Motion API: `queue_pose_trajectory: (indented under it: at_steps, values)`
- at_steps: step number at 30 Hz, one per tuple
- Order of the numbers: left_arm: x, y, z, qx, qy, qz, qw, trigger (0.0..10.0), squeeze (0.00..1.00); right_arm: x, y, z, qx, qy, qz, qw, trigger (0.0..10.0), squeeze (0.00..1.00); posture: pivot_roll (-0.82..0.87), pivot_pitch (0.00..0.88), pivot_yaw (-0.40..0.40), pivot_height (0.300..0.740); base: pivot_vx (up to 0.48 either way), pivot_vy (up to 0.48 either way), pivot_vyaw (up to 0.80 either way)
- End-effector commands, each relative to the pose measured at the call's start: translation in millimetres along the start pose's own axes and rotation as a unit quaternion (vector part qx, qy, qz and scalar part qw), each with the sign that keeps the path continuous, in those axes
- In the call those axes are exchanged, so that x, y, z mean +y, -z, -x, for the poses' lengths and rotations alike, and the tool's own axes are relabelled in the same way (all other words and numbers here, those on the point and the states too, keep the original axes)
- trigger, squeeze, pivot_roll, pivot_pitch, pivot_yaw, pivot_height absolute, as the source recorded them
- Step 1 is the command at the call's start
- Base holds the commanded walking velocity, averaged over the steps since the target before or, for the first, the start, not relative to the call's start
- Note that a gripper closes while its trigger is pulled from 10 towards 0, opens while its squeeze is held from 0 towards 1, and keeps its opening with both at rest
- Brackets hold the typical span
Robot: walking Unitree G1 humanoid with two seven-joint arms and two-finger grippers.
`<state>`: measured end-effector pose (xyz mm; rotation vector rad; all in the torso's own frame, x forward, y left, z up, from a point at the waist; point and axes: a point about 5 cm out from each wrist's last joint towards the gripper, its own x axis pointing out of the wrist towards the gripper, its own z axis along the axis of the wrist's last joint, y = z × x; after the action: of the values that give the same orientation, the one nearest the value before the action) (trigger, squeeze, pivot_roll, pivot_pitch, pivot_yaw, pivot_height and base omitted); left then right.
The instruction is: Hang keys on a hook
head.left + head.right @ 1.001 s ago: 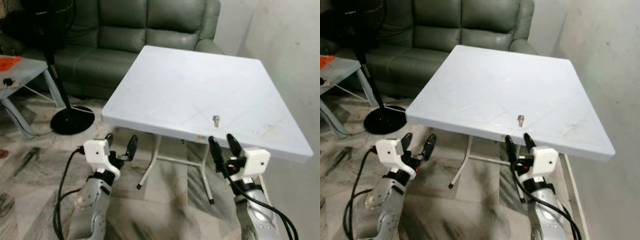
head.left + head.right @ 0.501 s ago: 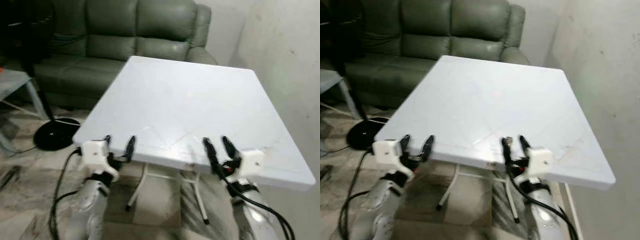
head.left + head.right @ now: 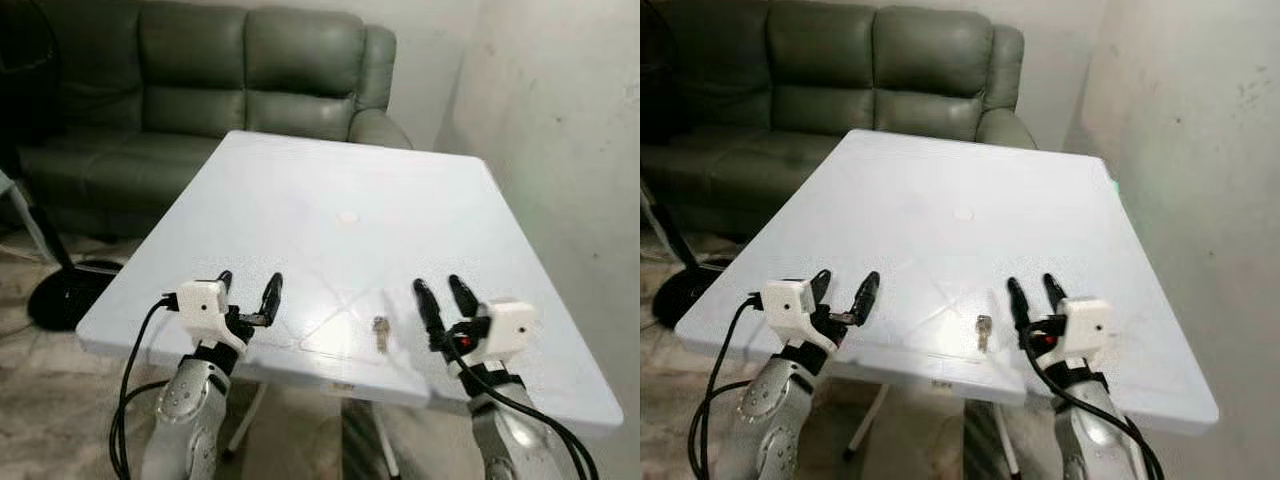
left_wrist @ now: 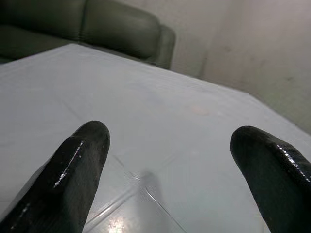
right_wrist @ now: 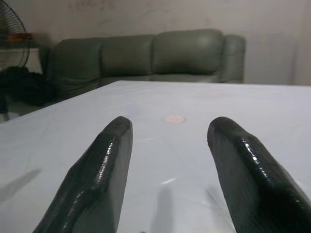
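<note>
**Left eye view: keys lay untouched between two spread grippers at the table's near edge**

Left eye view showed both arms raised over the near edge of the white table (image 3: 330, 170). The left gripper (image 3: 249, 293) hovered above the near left part of the tabletop, its two black fingers (image 4: 73, 170) held wide apart and grasping nothing. The right gripper (image 3: 440, 298) hovered above the near right part, its fingers (image 5: 99, 170) likewise spread with nothing between them. A white camera block sat on each wrist, and black cables (image 3: 130, 400) trailed down from the arms.

The keys (image 3: 380, 331) lay flat on the tabletop close to the near edge, between the two grippers and nearer the right one, just beside its left finger but apart from it. Their detail was too small to make out beyond a short metallic shape.

Further in, near the middle of the table, a small pale round mark (image 3: 347, 216) showed on the surface; the right wrist view caught it (image 5: 174, 118) as a faint pinkish disc beyond the fingers. Thin scratch lines crossed the tabletop around the keys.

Beyond the far edge stood a dark green sofa (image 3: 200, 70) against a pale wall (image 3: 560, 130), which also ran along the table's right edge. Off the table's left edge, a black round stand base (image 3: 60, 292) rested on the floor.
</note>
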<state>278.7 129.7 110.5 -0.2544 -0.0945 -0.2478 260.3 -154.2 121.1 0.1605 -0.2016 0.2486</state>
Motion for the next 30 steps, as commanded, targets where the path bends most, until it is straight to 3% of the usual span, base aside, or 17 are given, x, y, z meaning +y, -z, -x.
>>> queue_pose_trajectory:
  at_steps: [1,5,7,11,13,14,15,27,28,30]
  values:
    - [-6.9,1.6,0.0,0.000,0.009,-0.002,1.000,10.0,0.00,-4.7,-2.1,2.6,0.001,0.001,-0.008,1.000,10.0,1.00,0.00,0.012,-0.063,0.740,0.000,0.000,0.00]
    - [-9.5,3.0,1.6,0.002,0.013,-0.010,1.000,10.0,0.00,-4.7,-3.8,3.4,-0.001,-0.007,-0.010,1.000,10.0,1.00,0.00,0.018,-0.064,0.740,0.000,0.000,0.00]
    - [-12.3,5.3,4.0,0.005,0.023,-0.012,1.000,10.0,0.00,-6.0,-4.1,3.6,0.002,-0.016,0.015,1.000,10.0,1.00,0.00,0.023,-0.064,0.740,0.000,0.000,0.00]
    - [-15.0,7.9,6.8,0.010,0.037,-0.023,0.999,10.0,0.00,-6.9,-3.4,3.1,0.010,-0.022,0.021,0.999,10.0,1.00,0.00,0.023,-0.064,0.740,0.000,0.000,0.00]
    - [-17.4,13.4,10.7,0.024,0.047,-0.036,0.998,10.0,0.00,-4.7,1.1,0.3,0.042,-0.060,0.043,0.996,10.0,1.00,0.00,0.028,-0.063,0.740,0.000,0.000,0.00]
    - [-18.5,15.1,11.8,0.028,0.052,-0.032,0.998,10.0,0.00,-5.0,2.1,-1.3,0.051,-0.066,0.051,0.995,10.0,0.16,0.00,0.032,-0.062,0.740,0.000,0.000,0.00]
    - [-19.4,16.2,12.7,0.032,0.054,-0.033,0.997,10.0,0.00,-5.3,3.1,-3.1,0.059,-0.070,0.056,0.994,10.0,0.00,0.00,0.032,-0.062,0.740,0.000,0.000,0.00]
    - [-30.9,22.6,15.9,0.056,0.086,-0.048,0.994,10.0,0.00,-1.6,1.9,-46.9,0.115,-0.089,0.088,0.985,10.0,0.00,0.01,0.043,-0.063,0.740,0.000,0.000,0.00]
    - [-31.5,22.0,15.6,0.056,0.087,-0.051,0.993,10.0,0.00,0.0,3.6,-51.0,0.126,-0.091,0.065,0.986,10.0,0.00,0.01,0.043,-0.063,0.740,0.000,0.000,0.00]
    - [-32.4,20.9,15.0,0.055,0.088,-0.049,0.993,10.0,0.00,-0.1,7.1,-54.4,0.145,-0.087,0.060,0.984,10.0,0.00,0.02,0.043,-0.068,0.740,0.000,0.000,0.00]
